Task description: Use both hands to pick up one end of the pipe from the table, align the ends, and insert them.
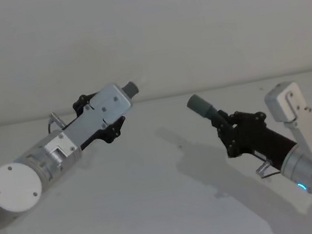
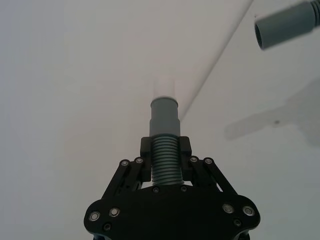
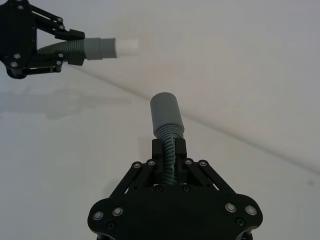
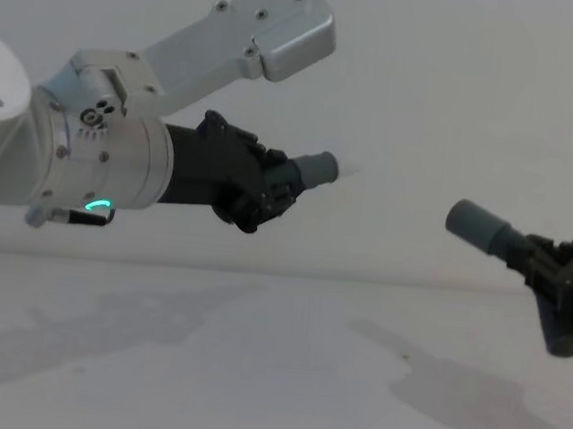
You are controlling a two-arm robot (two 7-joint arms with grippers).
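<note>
The left gripper (image 2: 165,150), raised above the table (image 1: 159,211), was clamped on the ribbed middle of the plug piece (image 2: 164,131), whose white plug tip (image 3: 128,46) stuck out well past its fingertips toward the right. Apart from it, the right gripper (image 3: 169,150) was likewise closed around the ribs of the socket piece (image 3: 167,120), the socket cuff (image 1: 200,104) projecting beyond its fingers and facing the plug tip without touching.
</note>
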